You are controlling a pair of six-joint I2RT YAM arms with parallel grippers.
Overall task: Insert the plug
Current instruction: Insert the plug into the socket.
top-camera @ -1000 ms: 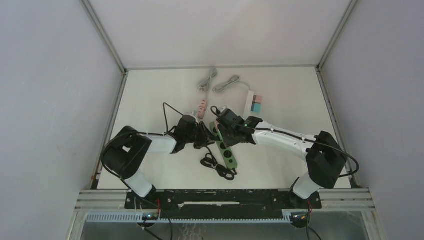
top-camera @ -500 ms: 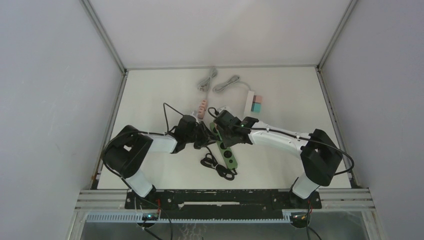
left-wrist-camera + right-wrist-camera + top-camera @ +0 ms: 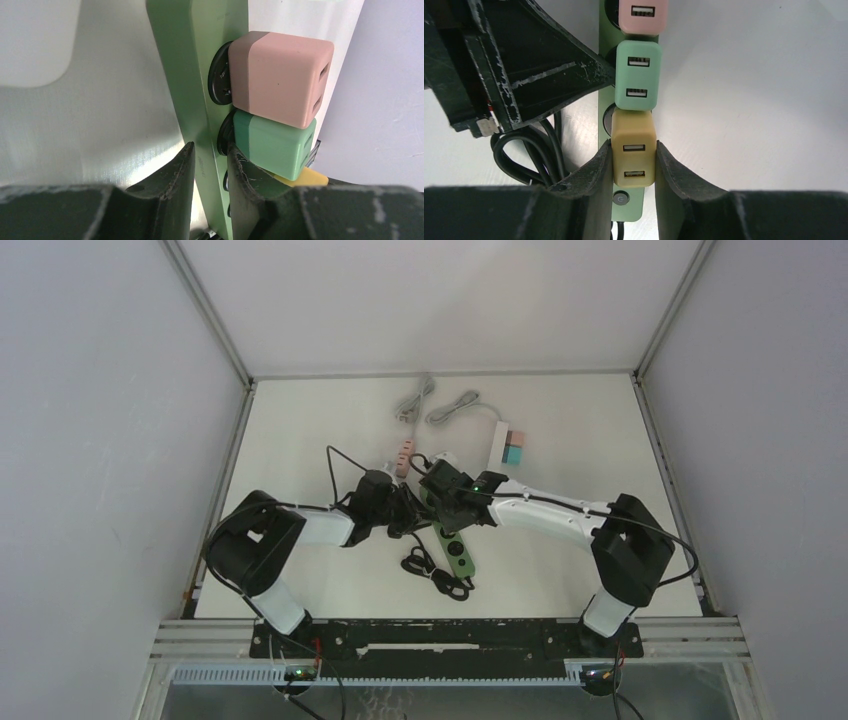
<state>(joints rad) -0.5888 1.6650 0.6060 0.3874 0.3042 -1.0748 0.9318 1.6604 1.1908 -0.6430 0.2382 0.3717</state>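
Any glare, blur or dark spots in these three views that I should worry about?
Top external: even diffuse light, soft shadows, sharp, but the green power strip is tiny and half hidden by arms. Left wrist: left end effector soft and dark up close, streaky sheen on the table; pink adapter crisp. Right wrist: yellow adapter sharp, ports legible; right end effector near-black, table washed out.
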